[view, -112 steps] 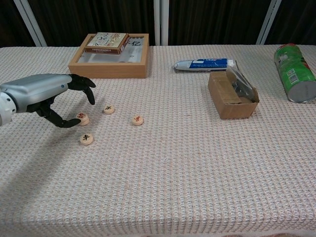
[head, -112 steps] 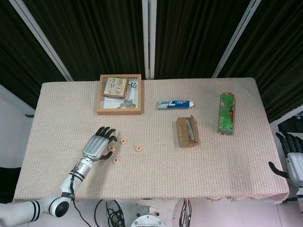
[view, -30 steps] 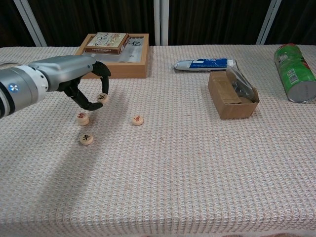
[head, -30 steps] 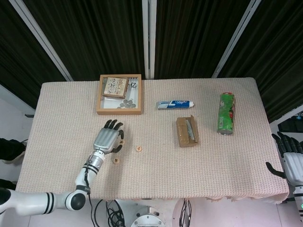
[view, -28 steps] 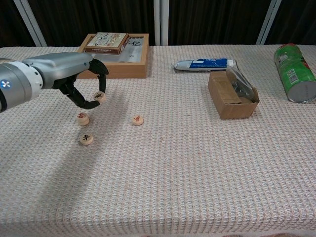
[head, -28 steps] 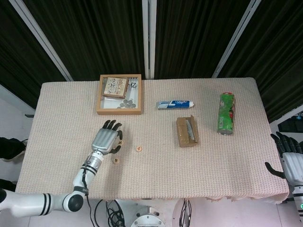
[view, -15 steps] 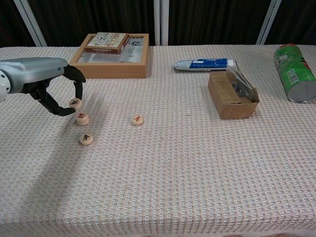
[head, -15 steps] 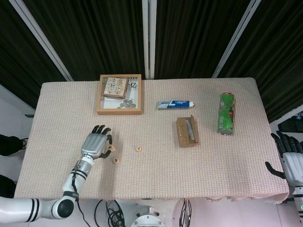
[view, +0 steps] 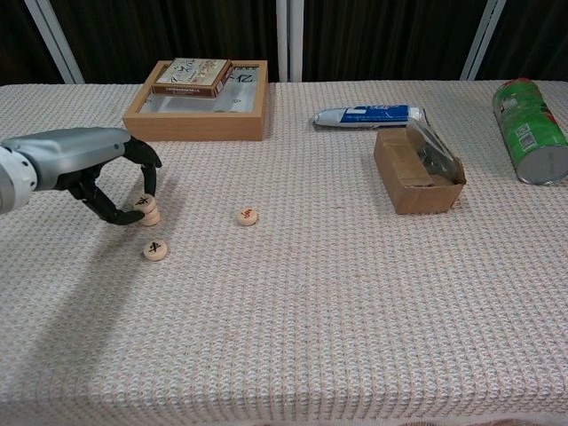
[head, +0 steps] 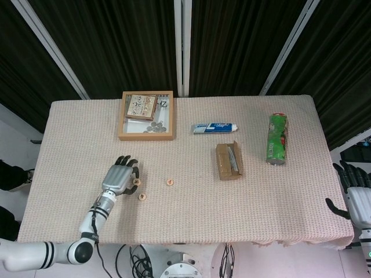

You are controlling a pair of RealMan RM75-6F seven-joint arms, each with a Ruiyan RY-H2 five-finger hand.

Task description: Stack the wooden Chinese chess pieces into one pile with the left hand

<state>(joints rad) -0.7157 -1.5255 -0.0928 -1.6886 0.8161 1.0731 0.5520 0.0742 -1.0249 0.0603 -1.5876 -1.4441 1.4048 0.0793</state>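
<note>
The left hand (view: pixel 98 173) has carried one chess piece (view: pixel 142 203) from well in front of the wooden tray (view: pixel 197 120) down onto the stack (view: pixel 149 216) near the left edge of the table (view: pixel 355 293). The piece is pinched between thumb and a fingertip and appears to rest on, or just above, the piece below; contact cannot be confirmed. In my judgement this step is at the release point: the pile would then hold two or three pieces.

Two pieces remain loose. One loose piece (view: pixel 155 250) lies just in front of the stack; the other piece (view: pixel 248 216) lies apart to the right. Both still have to be added.

The chest view shows the side profile of the pinch and the stack height. The head view shows the stack's top piece almost whole between the fingertips, and it shows the true spacing of the loose pieces. Only the head view shows the right hand (head: pixel 355 194), off the table's right edge, fingers spread, holding nothing.
</note>
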